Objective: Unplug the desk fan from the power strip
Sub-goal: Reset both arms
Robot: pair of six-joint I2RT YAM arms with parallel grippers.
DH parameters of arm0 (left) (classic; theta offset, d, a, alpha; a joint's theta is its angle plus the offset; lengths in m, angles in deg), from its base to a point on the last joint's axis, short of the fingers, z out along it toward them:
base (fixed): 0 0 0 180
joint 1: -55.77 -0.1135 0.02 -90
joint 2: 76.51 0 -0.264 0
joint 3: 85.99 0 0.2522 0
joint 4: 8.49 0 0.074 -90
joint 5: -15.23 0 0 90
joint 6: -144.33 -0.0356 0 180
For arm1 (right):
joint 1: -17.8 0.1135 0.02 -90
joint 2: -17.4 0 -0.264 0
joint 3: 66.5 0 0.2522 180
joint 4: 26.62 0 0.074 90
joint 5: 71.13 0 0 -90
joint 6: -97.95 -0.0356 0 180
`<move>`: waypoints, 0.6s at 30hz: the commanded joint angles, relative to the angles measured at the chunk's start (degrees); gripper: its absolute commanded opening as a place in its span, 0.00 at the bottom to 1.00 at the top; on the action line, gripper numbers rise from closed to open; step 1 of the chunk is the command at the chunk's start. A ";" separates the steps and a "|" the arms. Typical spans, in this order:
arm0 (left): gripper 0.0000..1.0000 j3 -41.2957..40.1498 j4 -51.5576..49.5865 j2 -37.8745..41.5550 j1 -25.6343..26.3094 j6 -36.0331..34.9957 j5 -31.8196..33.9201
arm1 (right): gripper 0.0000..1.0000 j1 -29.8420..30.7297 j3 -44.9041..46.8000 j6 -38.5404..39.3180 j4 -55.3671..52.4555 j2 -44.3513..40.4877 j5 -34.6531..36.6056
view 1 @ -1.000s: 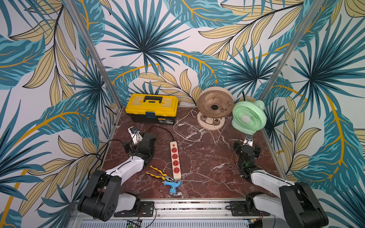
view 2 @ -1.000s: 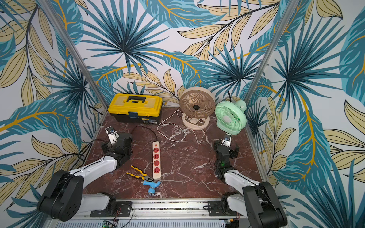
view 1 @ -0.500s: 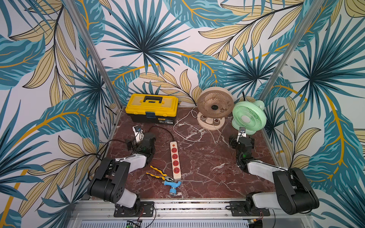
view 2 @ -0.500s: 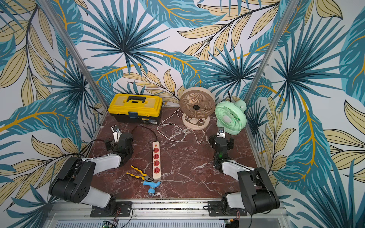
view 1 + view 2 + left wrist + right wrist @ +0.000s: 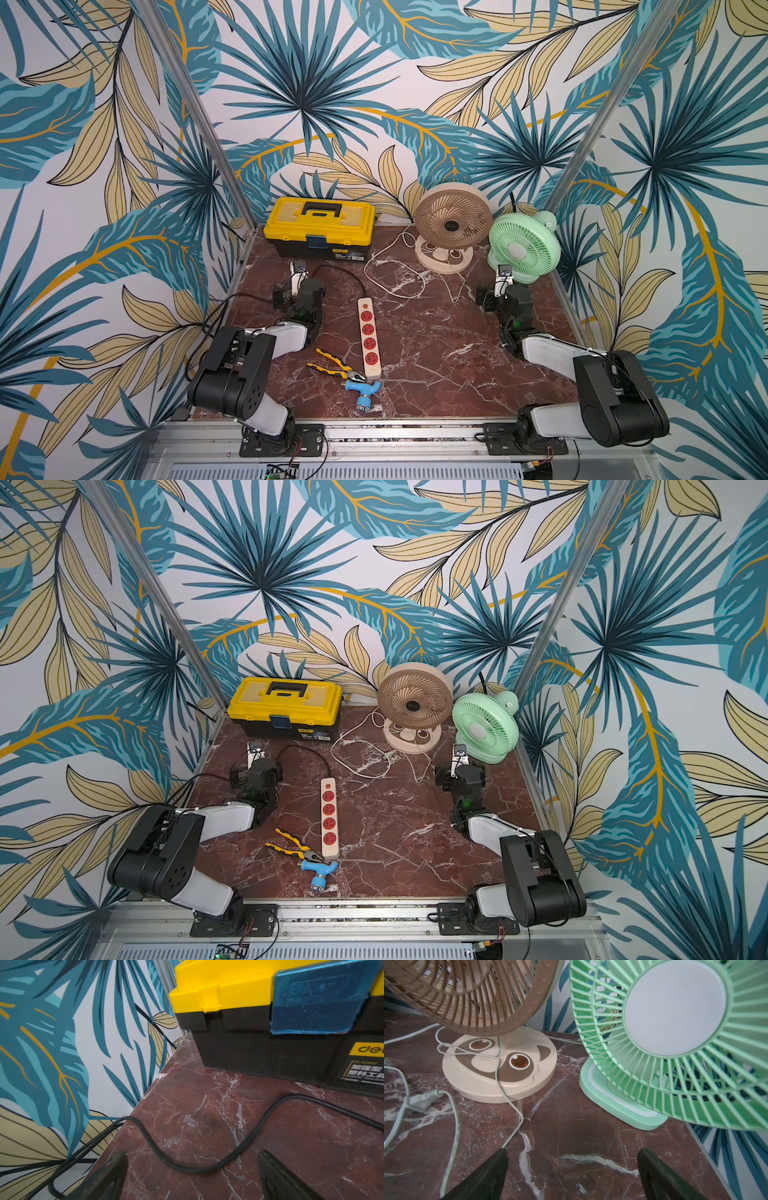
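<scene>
Power strip [image 5: 369,337] at lower centre in both top views, flat and lengthwise on the marble table [image 5: 436,353], all four red sockets bare. Pliers [image 5: 336,365] and a blue tap [image 5: 362,390] just beside its near end.

Left gripper [image 5: 192,1156] spread wide, holding nothing, low over a dark cord [image 5: 187,1170], facing the yellow toolbox [image 5: 270,1022] at the upper left of the table.

Right gripper [image 5: 573,1154] likewise wide apart and empty, facing the beige fan [image 5: 477,1001] and green fan [image 5: 675,1043] at the upper right. White plug [image 5: 423,1099] loose on the marble beside the beige fan's base, well apart from the strip.
</scene>
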 commanded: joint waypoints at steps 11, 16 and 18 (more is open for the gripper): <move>1.00 -4.76 8.75 2.70 -0.81 -3.52 -9.33 | 1.00 -3.42 5.41 -7.73 13.88 5.63 3.71; 1.00 -10.42 17.55 4.04 -1.08 -5.21 -15.16 | 0.99 -3.41 5.34 -7.72 13.81 5.60 3.83; 1.00 -10.45 20.06 1.52 -3.11 -4.60 -20.38 | 1.00 -3.41 5.27 -7.74 13.77 5.60 3.90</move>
